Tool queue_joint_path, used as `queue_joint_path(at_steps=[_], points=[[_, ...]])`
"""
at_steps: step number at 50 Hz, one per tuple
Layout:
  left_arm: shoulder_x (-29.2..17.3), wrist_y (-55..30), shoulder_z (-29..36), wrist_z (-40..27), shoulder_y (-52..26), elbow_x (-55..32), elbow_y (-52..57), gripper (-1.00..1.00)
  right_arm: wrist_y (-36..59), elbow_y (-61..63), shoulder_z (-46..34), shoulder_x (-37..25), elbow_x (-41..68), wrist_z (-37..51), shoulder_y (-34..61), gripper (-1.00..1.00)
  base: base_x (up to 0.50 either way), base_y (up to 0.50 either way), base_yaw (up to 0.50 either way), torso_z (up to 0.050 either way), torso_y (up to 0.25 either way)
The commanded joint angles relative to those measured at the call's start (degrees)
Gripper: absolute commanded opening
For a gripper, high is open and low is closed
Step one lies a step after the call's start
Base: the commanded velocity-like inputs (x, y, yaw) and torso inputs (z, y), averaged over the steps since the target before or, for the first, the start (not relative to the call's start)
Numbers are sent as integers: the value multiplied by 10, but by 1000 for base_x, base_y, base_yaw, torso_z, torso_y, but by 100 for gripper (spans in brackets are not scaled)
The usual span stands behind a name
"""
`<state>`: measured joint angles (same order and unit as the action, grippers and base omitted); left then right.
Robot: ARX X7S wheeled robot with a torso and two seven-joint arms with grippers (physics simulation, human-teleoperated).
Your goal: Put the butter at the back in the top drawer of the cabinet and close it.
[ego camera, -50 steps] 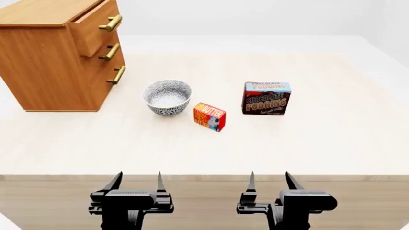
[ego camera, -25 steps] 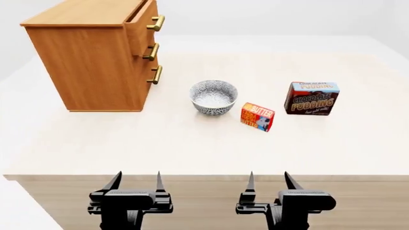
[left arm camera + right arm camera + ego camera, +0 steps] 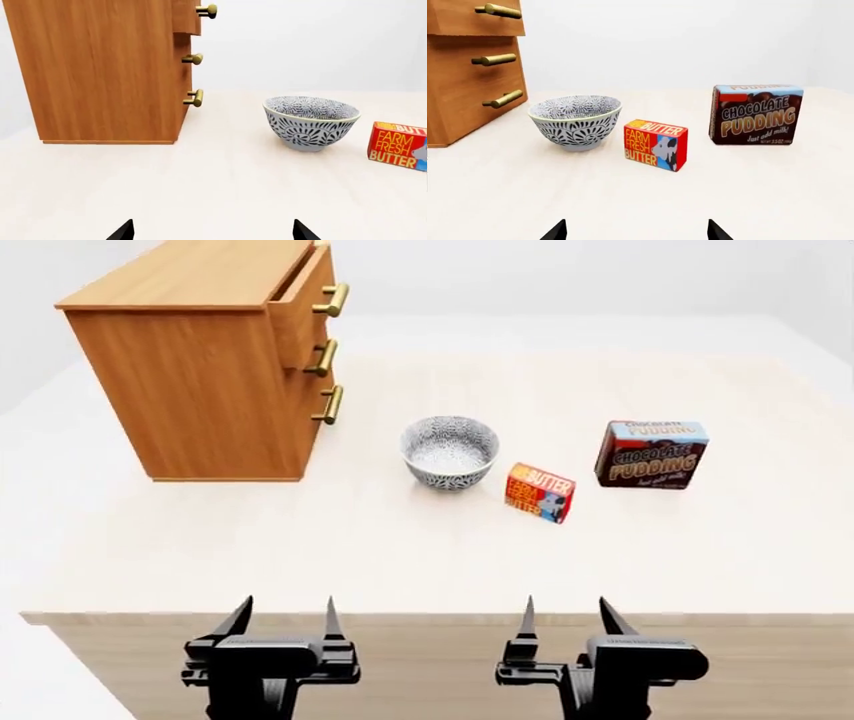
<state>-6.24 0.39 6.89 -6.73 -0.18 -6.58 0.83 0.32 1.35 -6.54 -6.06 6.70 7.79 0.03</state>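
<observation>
The butter (image 3: 539,492) is a small red-orange carton standing on the table, right of the patterned bowl (image 3: 450,451); it also shows in the right wrist view (image 3: 655,145) and the left wrist view (image 3: 398,146). The wooden cabinet (image 3: 200,370) stands at the back left. Its top drawer (image 3: 304,292) sticks out slightly, with a brass handle (image 3: 331,299). My left gripper (image 3: 284,616) and right gripper (image 3: 566,616) are both open and empty, low at the table's near edge, well short of the butter.
A brown-and-blue chocolate pudding box (image 3: 650,453) stands right of the butter, also in the right wrist view (image 3: 756,114). The two lower drawers (image 3: 315,380) are shut. The table's front edge (image 3: 427,618) runs just behind my fingertips.
The view has shifted slightly: cabinet, bowl, butter and pudding box sit a little lower in the head view than a second ago. Both grippers stay open in place.
</observation>
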Motion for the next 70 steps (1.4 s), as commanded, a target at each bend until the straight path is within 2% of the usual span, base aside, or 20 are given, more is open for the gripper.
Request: queue_joint_path(at_steps=[1, 5, 13, 24, 34, 44, 51, 59, 70], points=[[-12, -48, 4, -10, -1, -16, 47, 100, 54, 72, -6, -16, 9, 15, -11, 100, 0, 0, 0, 50, 0], [-20, -90, 8, -15, -2, -18, 91, 100, 95, 118, -7, -25, 13, 19, -11, 100, 0, 0, 0, 50, 0], [-34, -171, 11, -21, -25, -30, 157, 100, 236, 211, -7, -42, 38, 28, 16, 100, 0, 0, 0, 50, 0], [-61, -341, -8, -30, -78, -85, 299, 100, 413, 311, 1, -60, 66, 50, 89, 100, 0, 0, 0, 50, 0], [-73, -446, -18, -42, -152, -117, 358, 100, 534, 357, 16, -67, 94, 61, 171, 100, 0, 0, 0, 50, 0], [-72, -544, -29, -48, -244, -157, 379, 100, 635, 345, 25, -70, 124, 56, 273, 100, 0, 0, 0, 39, 0], [-72, -579, -40, -46, -288, -176, 376, 100, 688, 351, 29, -73, 138, 56, 323, 100, 23, 0, 0, 0, 0], [-73, -596, -49, -51, -315, -184, 370, 100, 707, 346, 31, -73, 148, 52, 347, 100, 475, -41, 0, 0, 0], [-75, -594, -48, -56, -321, -184, 363, 100, 724, 353, 38, -75, 156, 55, 356, 100, 500, -36, 0, 0, 0]])
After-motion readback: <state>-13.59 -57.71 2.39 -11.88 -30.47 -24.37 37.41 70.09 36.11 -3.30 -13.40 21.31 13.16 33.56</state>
